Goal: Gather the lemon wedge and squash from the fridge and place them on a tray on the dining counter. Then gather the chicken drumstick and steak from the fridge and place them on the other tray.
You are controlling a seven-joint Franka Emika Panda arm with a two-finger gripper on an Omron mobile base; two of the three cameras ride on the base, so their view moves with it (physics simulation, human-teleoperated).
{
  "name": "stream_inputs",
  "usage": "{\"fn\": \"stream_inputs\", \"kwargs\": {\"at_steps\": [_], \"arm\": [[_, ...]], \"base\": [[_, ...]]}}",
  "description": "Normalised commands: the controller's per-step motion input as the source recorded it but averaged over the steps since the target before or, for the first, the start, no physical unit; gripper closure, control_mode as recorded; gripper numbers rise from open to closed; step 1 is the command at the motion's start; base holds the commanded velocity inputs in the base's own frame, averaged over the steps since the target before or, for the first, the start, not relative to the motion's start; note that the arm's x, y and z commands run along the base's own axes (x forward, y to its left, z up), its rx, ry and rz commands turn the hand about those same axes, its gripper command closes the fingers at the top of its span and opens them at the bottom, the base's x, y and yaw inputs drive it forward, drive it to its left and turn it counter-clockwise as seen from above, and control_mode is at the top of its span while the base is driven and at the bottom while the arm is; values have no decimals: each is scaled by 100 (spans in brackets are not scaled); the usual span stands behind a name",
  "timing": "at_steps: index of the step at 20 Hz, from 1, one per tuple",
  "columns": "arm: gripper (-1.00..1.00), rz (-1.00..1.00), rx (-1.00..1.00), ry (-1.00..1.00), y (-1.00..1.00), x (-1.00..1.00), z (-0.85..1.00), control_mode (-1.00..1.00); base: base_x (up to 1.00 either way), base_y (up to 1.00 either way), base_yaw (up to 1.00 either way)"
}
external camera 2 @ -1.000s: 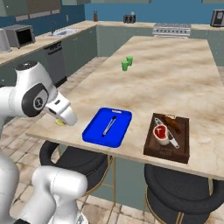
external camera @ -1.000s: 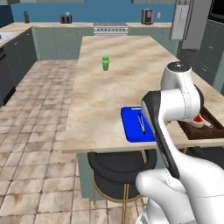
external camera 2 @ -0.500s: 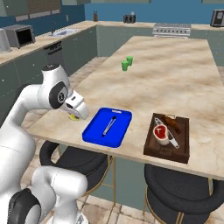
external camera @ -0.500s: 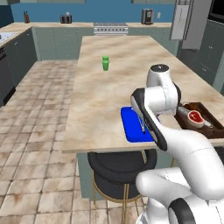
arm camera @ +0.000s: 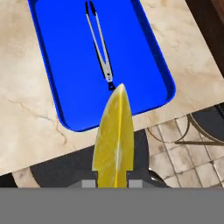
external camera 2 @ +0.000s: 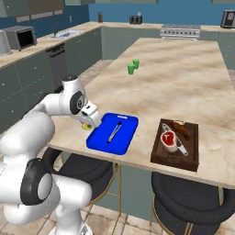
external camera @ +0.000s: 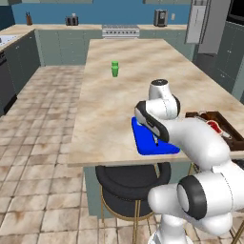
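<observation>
The yellow lemon wedge (arm camera: 113,140) is pinched between my gripper's (arm camera: 113,183) fingers, its tip pointing at the blue tray (arm camera: 65,65). In the right base view my gripper (external camera 2: 88,123) holds the lemon wedge (external camera 2: 86,126) low over the counter, right at the left edge of the blue tray (external camera 2: 126,137). Metal tongs (arm camera: 99,46) lie in that tray. My arm covers part of the blue tray (external camera: 143,143) in the left base view. The squash is out of view.
A brown tray (external camera 2: 158,153) with a red-and-white steak and a utensil sits to the right of the blue one. Green cups (external camera 2: 133,66) stand farther back on the counter. Round stools (external camera 2: 193,202) are tucked under the counter's near edge.
My arm has swung down and toward the blue tray with the lemon wedge still held. It went from near the counter's edge to the tray's left rim.
</observation>
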Motion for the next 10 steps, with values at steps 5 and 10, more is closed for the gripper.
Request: {"fn": "stream_inputs", "kwargs": {"at_steps": [5,10], "arm": [[100,0,0,6,-9,55,-62,-100],[100,0,0,4,-15,63,-58,-100]], "base": [[0,0,0],[0,0,0]]}}
